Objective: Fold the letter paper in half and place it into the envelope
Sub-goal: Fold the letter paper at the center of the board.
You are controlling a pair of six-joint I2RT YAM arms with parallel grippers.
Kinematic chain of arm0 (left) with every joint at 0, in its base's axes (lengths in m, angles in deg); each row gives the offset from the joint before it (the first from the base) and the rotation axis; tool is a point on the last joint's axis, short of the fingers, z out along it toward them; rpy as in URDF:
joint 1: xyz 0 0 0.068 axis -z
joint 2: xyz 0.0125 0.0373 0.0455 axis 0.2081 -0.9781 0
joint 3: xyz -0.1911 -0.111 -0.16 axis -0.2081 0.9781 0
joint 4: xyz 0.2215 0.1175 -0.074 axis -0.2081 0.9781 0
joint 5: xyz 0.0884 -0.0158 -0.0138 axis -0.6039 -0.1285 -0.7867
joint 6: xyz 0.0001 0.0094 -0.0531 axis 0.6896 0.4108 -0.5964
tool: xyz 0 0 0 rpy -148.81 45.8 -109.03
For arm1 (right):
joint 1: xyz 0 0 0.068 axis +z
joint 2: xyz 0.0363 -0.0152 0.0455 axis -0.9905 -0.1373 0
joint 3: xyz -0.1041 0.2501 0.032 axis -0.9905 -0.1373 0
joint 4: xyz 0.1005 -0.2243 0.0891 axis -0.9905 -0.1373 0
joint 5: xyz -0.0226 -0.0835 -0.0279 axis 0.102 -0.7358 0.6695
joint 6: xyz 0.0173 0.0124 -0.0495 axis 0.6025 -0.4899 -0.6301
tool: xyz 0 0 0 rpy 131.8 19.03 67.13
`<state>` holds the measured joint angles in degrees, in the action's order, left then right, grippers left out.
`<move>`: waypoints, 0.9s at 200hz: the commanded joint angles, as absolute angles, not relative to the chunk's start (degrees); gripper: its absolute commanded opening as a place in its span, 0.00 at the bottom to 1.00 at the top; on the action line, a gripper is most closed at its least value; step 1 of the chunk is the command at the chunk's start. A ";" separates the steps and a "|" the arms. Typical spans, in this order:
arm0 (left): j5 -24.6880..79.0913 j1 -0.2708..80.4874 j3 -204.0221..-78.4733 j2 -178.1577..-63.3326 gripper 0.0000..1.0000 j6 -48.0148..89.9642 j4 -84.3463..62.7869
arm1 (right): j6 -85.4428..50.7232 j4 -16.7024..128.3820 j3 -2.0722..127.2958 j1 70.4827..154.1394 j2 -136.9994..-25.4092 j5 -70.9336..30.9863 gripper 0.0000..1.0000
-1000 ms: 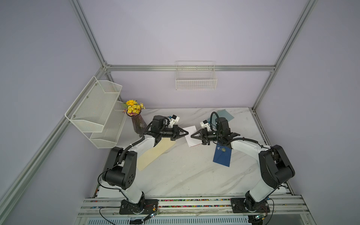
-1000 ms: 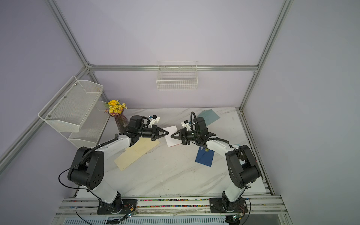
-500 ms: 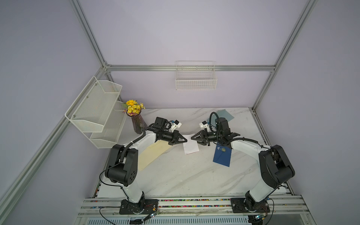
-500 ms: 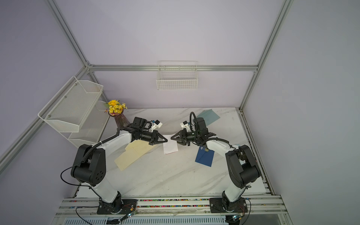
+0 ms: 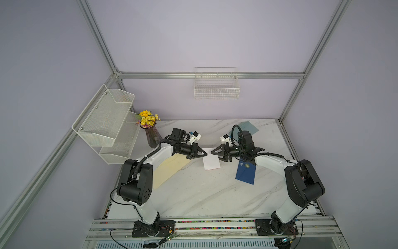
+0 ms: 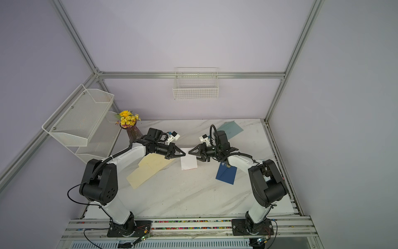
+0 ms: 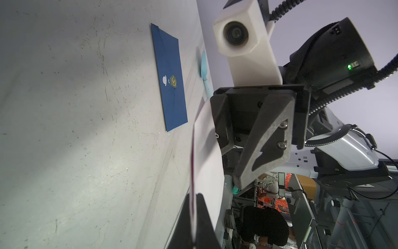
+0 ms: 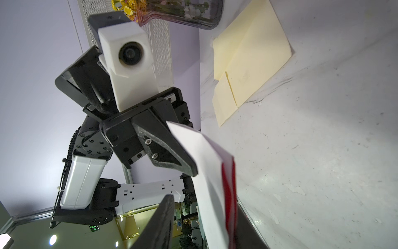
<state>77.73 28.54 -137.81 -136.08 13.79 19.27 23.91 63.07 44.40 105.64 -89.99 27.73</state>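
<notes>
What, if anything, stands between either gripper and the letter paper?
Nothing visible does. The left gripper is shut on one edge of the letter paper, and the right gripper has its open jaws around the opposite edge.

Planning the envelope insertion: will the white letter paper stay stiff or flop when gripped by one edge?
Likely floppy: the letter paper bends away from the left gripper pinching it. Probably very light; its thin layers splay apart.

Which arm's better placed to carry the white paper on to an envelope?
Left, probably. The left gripper is shut on the letter paper; the right gripper has its jaws open. The cream envelope lies beneath the left arm.
</notes>
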 commanded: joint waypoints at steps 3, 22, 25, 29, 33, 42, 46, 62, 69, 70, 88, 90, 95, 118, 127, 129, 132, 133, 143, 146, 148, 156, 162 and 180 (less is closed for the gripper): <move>78.35 28.71 -139.25 -136.34 0.02 14.43 17.03 | 25.71 67.16 44.28 106.54 -91.80 27.97 0.36; 78.34 28.74 -139.16 -136.54 0.02 13.53 15.90 | 26.06 67.84 44.56 106.82 -92.61 27.96 0.29; 78.34 28.71 -139.16 -136.60 0.02 13.38 15.74 | 26.14 67.93 44.57 106.89 -92.70 27.97 0.27; 78.39 28.71 -139.16 -136.71 0.02 13.26 15.55 | 26.22 67.98 44.65 106.89 -92.86 27.92 0.27; 78.34 28.73 -139.17 -136.72 0.02 13.16 15.36 | 26.25 68.06 44.60 106.92 -92.95 28.01 0.26; 78.43 28.75 -139.12 -136.81 0.02 12.93 15.08 | 26.28 68.07 44.67 106.94 -93.18 27.97 0.26; 78.43 28.73 -139.06 -136.82 0.02 12.82 14.91 | 26.25 68.07 44.72 106.95 -93.24 27.97 0.26; 78.43 28.73 -138.90 -137.07 0.02 12.54 14.35 | 26.17 68.16 44.60 107.02 -93.28 27.99 0.25; 78.43 28.74 -138.81 -137.16 0.02 12.40 14.15 | 26.08 68.15 44.53 106.94 -93.24 27.89 0.20; 78.43 28.77 -138.81 -137.20 0.02 12.38 14.15 | 26.08 68.15 44.50 106.96 -93.19 27.89 0.19; 77.91 28.71 -138.56 -137.31 0.06 11.89 13.45 | 26.08 68.12 44.35 106.97 -93.20 27.84 0.00; 77.79 28.71 -138.50 -137.39 0.09 11.73 13.31 | 26.08 68.08 44.38 106.94 -93.12 27.76 0.00; 77.34 28.76 -138.61 -137.38 0.21 11.37 13.03 | 26.08 67.81 44.31 106.86 -92.70 27.44 0.00; 73.46 28.80 -139.73 -137.98 0.85 9.42 11.17 | 21.38 60.37 44.13 105.45 -88.19 22.83 0.00; 70.89 29.01 -140.73 -138.43 1.00 9.00 10.91 | 19.73 57.16 43.84 104.63 -86.02 20.73 0.00; 70.46 29.09 -140.96 -138.60 1.00 8.90 10.83 | 19.50 56.51 43.66 104.44 -85.70 20.23 0.00; 69.83 29.14 -141.33 -138.91 1.00 8.70 10.40 | 19.08 55.70 43.49 104.15 -84.88 19.44 0.00; 69.65 29.19 -141.47 -139.00 1.00 8.68 10.34 | 18.93 55.29 43.46 104.03 -84.62 19.22 0.00; 67.27 29.54 -143.25 -140.16 1.00 8.25 10.17 | 17.95 52.20 42.62 102.85 -82.32 16.71 0.00; 66.48 29.70 -143.79 -140.62 1.00 8.21 10.19 | 17.83 51.50 42.30 102.59 -81.60 16.03 0.00; 65.99 29.79 -144.14 -140.95 1.00 8.09 10.19 | 17.86 51.23 42.09 102.35 -81.01 15.67 0.00; 64.05 30.10 -145.81 -142.03 1.00 7.84 10.13 | 17.86 49.92 41.17 101.62 -78.87 14.00 0.00; 62.52 30.48 -147.05 -143.06 1.00 7.70 10.13 | 17.78 48.82 40.54 101.07 -77.24 12.62 0.00; 58.32 31.61 -151.14 -146.35 1.00 6.94 10.18 | 17.09 44.87 39.42 99.80 -72.09 8.14 0.00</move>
